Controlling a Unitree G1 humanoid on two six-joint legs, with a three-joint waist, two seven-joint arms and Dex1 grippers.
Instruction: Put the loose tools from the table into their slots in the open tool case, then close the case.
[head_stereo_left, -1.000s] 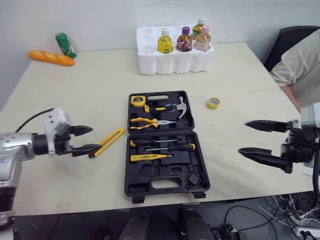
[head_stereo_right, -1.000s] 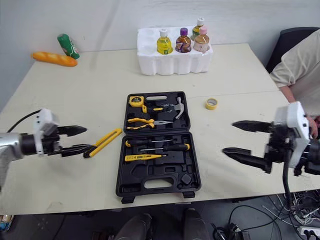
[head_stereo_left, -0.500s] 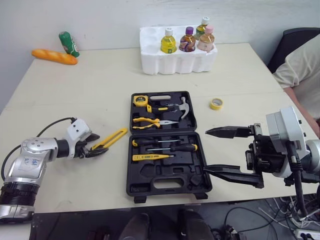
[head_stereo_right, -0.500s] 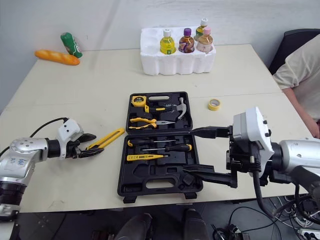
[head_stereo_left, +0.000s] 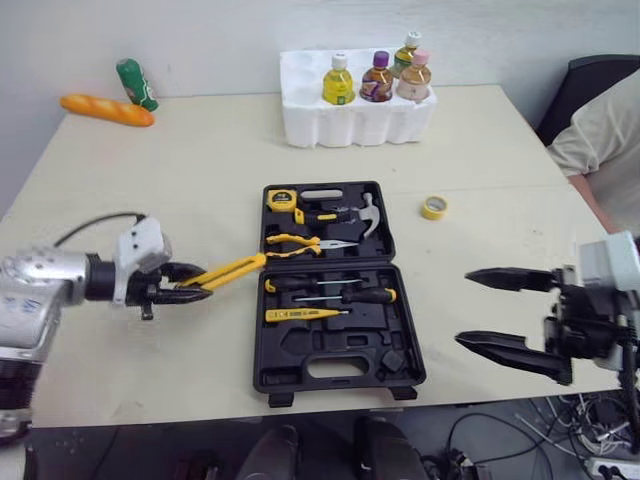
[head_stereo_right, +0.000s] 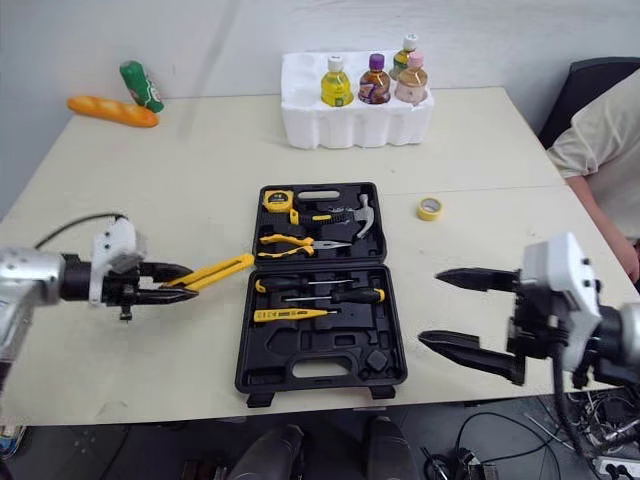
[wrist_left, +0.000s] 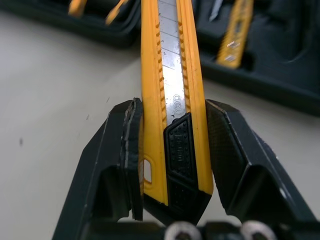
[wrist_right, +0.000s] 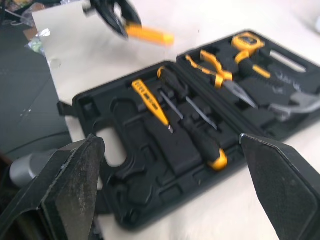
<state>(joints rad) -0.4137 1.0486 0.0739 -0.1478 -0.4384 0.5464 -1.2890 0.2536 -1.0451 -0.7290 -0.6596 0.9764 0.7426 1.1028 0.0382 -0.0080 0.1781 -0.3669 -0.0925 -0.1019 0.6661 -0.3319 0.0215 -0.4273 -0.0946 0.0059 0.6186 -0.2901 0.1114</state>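
Observation:
A yellow utility knife (head_stereo_left: 230, 271) is clamped between the fingers of my left gripper (head_stereo_left: 190, 293), which is shut on its black-tipped end (wrist_left: 172, 150). The knife's far end reaches the left rim of the open black tool case (head_stereo_left: 330, 366). The case lies flat at the table's middle. Pliers, a hammer and a tape measure sit in its far half. Screwdrivers and a yellow tester (wrist_right: 150, 102) sit in its near half, beside several bare slots. My right gripper (head_stereo_left: 463, 307) hangs open to the right of the case with nothing in it.
A yellow tape roll (head_stereo_left: 432, 207) lies right of the case. A white foam tray (head_stereo_left: 350, 115) with bottles stands at the back. A bread loaf (head_stereo_left: 105, 110) and a green bottle (head_stereo_left: 132, 83) lie at the back left. A person (head_stereo_left: 600, 130) sits at the right edge.
My left gripper has shut on the utility knife. The right gripper swung in toward the case, then drew back to the right, still open.

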